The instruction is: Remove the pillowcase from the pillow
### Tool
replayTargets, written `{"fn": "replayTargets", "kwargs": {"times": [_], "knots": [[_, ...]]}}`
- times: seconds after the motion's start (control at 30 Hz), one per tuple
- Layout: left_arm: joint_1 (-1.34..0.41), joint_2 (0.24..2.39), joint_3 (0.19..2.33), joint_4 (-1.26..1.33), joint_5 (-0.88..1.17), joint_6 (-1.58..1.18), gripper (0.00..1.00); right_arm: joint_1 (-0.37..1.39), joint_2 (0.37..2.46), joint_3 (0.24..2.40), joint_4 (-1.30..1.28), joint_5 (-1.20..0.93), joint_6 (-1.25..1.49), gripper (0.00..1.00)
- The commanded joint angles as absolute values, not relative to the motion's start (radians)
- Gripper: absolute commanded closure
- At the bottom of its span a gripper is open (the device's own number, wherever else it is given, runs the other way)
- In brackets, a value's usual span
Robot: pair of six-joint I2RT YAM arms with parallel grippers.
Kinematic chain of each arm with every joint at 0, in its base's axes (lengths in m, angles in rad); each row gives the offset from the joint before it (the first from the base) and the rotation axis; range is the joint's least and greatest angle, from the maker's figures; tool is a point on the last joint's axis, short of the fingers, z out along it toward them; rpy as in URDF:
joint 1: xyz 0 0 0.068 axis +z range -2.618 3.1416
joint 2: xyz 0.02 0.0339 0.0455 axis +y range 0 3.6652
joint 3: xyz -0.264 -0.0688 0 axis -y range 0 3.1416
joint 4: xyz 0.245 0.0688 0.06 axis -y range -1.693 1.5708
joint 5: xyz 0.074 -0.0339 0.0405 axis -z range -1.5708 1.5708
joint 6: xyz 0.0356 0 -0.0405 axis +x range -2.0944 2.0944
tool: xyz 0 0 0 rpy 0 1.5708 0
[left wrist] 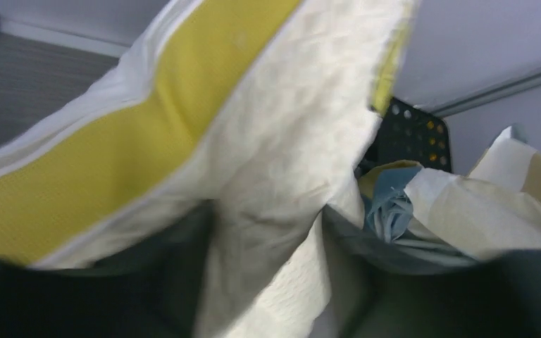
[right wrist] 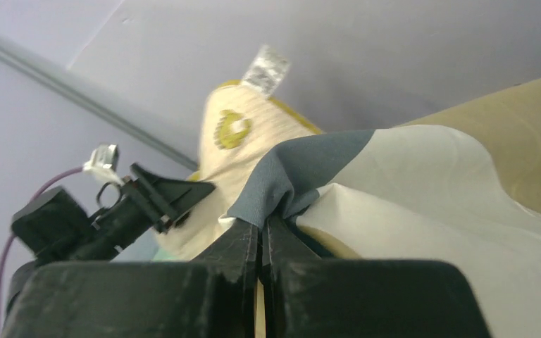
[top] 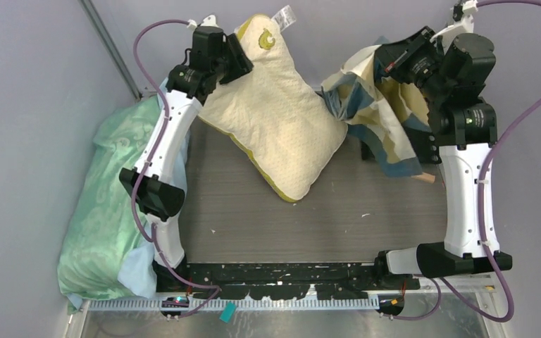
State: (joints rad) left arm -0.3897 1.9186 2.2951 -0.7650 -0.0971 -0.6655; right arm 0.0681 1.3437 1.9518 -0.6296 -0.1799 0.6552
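- The pillow (top: 282, 120) was found tilted on the table (top: 268, 232). One corner was raised toward the far wall, with the tag (top: 284, 15) at that corner.
- The pillowcase (top: 387, 120) was seen bunched just right of the pillow, its blue and cream folds touching the pillow's right corner. No part of the pillow was seen inside it, though the touching spot was too crumpled for certainty.
- Right gripper (right wrist: 260, 236): the jaws were seen pressed together on a thin fold of blue and cream pillowcase, held up to the right of the pillow.
- Left gripper (left wrist: 268, 239): it was placed at the pillow's upper left edge, with pillow cloth running between the blurred fingers. Whether that cloth was clamped or let go could not be told.
- The removal was judged nearly done; the step in hand was taken to be drawing the cover clear.
- The cover would best be carried further right of the pillow and lifted, so the last folds part cleanly. The pinch would need to be firm, since only a thin fold was held.
- If the pillow were freed too early, it could be dragged along.
- A mint-green pillow (top: 113, 204) was noted left of the pillow, best left undisturbed.
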Motion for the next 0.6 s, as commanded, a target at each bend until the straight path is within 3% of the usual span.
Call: {"fn": "replayTargets", "kwargs": {"times": [0.0, 0.07, 0.1, 0.13, 0.33, 0.57], "knots": [[-0.387, 1.912, 2.293, -0.742, -0.050, -0.628, 0.27, 0.069, 1.341, 1.899, -0.489, -0.404, 0.709, 0.82], [-0.388, 1.870, 2.225, -0.749, -0.063, -0.588, 0.08, 0.070, 1.331, 1.843, -0.537, -0.355, 0.680, 0.46], [-0.388, 1.842, 2.183, -0.748, -0.075, -0.566, 0.03, 0.069, 1.325, 1.823, -0.564, -0.325, 0.661, 0.32], [-0.389, 1.808, 2.135, -0.741, -0.092, -0.540, 0.01, 0.069, 1.320, 1.802, -0.597, -0.288, 0.641, 0.24], [-0.419, 1.548, 1.730, -0.625, -0.202, -0.411, 0.00, 0.069, 1.241, 1.572, -0.641, -0.108, 0.554, 0.20], [-0.484, 1.255, 1.233, -0.454, -0.257, -0.406, 0.00, 0.069, 0.993, 1.074, -0.407, 0.080, 0.397, 0.21]]}}
